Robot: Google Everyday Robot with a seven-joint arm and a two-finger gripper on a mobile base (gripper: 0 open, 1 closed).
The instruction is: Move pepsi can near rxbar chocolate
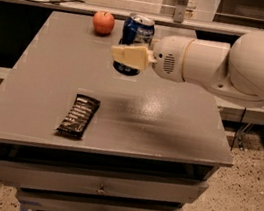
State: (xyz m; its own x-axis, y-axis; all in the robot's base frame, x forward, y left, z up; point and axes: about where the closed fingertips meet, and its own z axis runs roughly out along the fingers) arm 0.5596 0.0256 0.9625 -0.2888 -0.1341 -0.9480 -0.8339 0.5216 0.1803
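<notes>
One claw (123, 56) clenching pepsi can (138, 31) mid-body, holding it upright at bench (178, 131) far side, just right of apple (103, 22); rxbar chocolate (79, 115) lying near-left. Can seeming light, dentable, slick: mid-wall grip suiting.

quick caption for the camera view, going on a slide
Gripper holds the pepsi can at the far side of the grey table beside a red apple; the rxbar chocolate lies near its front-left edge.
</notes>
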